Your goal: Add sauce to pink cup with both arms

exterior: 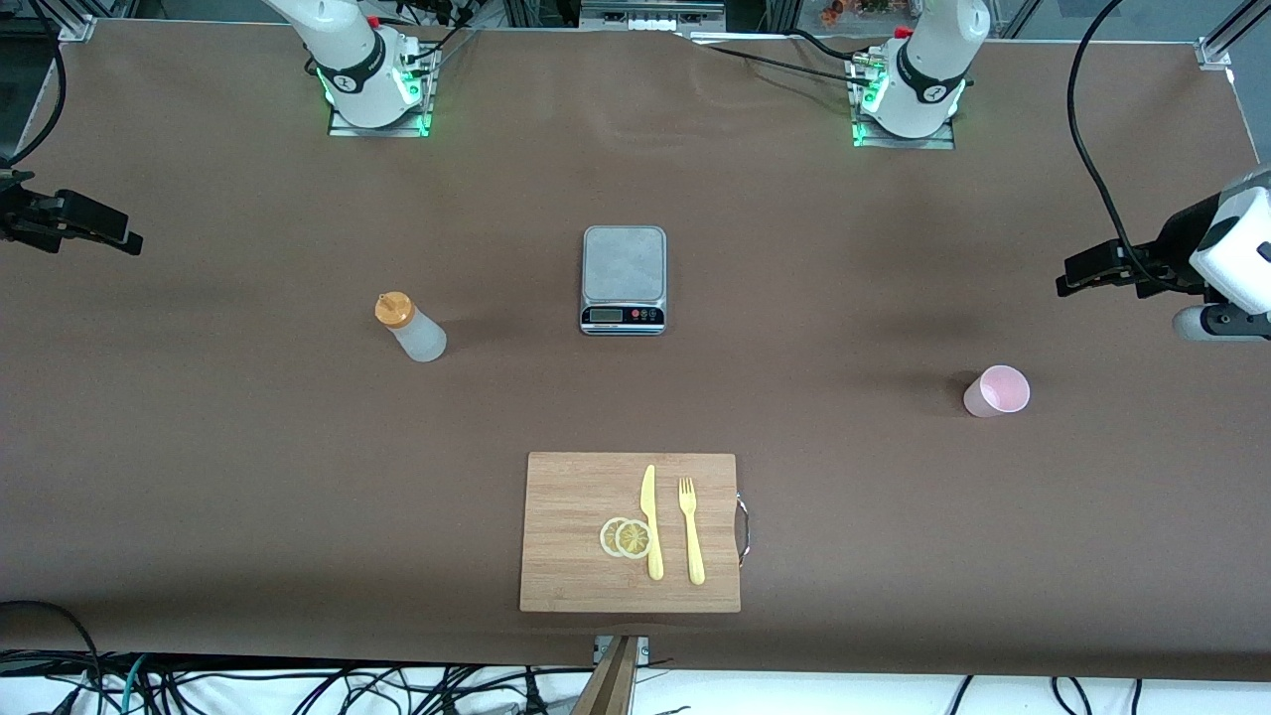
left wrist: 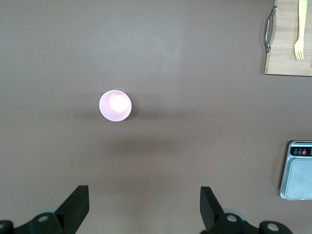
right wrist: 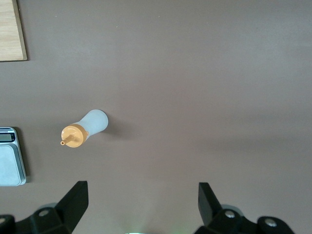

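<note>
Both grippers spread wide over the table's ends — left gripper above the pink cup, right gripper above the sauce, each standing on bare tabletop.

A matt brown table covering looks smooth. The pale bamboo-look wooden cutting board has a shiny metal handle. The translucent whitish plastic squeeze bottle looks frosted, the pale pink plastic cup smooth.
</note>
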Robot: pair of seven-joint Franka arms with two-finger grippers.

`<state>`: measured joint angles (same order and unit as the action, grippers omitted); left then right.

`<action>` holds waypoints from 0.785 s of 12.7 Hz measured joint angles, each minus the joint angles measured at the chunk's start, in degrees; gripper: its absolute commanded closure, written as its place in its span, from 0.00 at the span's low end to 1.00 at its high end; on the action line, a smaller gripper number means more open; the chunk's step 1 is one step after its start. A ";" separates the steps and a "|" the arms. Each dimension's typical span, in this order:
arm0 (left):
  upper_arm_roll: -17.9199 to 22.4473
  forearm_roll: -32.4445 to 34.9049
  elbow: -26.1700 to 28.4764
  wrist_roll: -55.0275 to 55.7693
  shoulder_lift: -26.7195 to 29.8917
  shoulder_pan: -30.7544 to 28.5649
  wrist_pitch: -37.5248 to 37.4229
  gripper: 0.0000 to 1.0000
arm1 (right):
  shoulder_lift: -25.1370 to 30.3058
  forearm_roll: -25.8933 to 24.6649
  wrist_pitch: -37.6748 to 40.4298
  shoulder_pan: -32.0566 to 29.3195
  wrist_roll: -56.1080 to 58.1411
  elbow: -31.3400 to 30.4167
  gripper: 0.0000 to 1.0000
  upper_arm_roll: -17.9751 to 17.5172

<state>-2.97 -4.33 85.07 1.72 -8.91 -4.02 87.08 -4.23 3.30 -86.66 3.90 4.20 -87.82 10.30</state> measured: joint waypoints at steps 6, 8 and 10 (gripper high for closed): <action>0.00 0.00 -0.58 0.01 -0.19 0.00 0.00 0.00 | 0.00 0.00 0.00 0.03 0.09 0.00 0.00 -0.01; 0.00 0.00 -0.87 0.01 -0.32 0.00 -0.04 0.00 | 0.00 -0.15 0.00 0.03 0.11 0.00 0.00 -0.02; 0.00 0.00 -1.00 0.01 -0.43 0.00 -0.13 0.00 | 0.00 -0.31 0.00 0.06 0.15 0.00 0.00 -0.04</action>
<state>-2.98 -4.33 84.06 1.73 -9.33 -4.02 86.94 -4.23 2.99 -86.67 3.95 4.35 -87.82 10.25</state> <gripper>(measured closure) 0.000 0.000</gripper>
